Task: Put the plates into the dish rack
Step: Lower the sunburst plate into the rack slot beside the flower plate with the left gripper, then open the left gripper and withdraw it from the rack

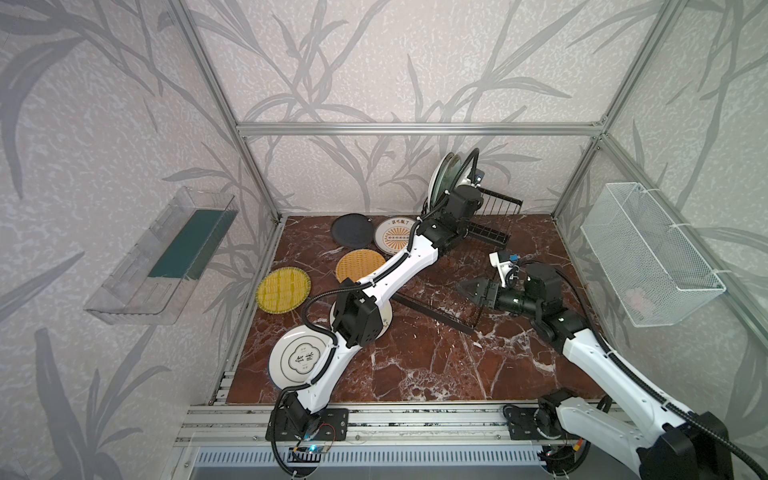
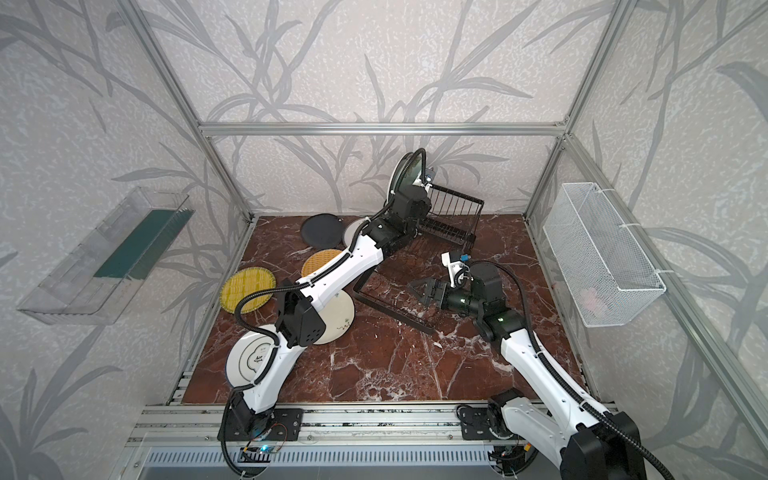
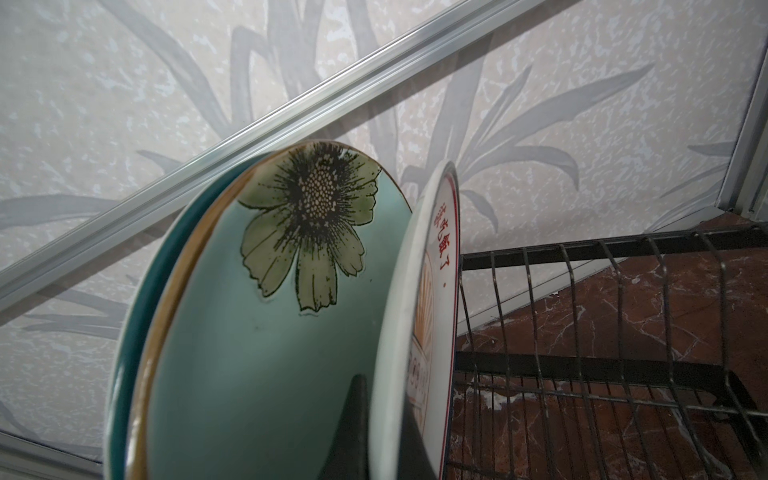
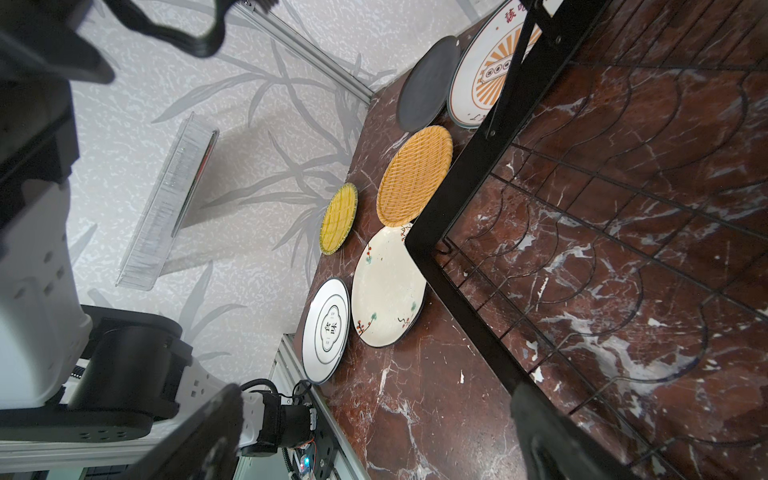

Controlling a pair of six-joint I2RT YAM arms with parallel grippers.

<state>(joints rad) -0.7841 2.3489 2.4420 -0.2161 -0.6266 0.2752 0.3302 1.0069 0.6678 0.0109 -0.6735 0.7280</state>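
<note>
At the back, my left gripper is shut on the rim of an upright white sunburst plate. It stands beside a pale green flower plate at the raised end of the black dish rack. The lower edges of both plates are hidden. My right gripper is open and empty above the rack's flat grid tray. On the table lie a black plate, another sunburst plate, an orange woven plate, a yellow woven plate, a cream floral plate and a white dark-rimmed plate.
A clear plastic bin hangs on the left wall and a white mesh basket on the right wall. Aluminium frame posts stand at the table's corners. My left arm stretches across the loose plates to the rack.
</note>
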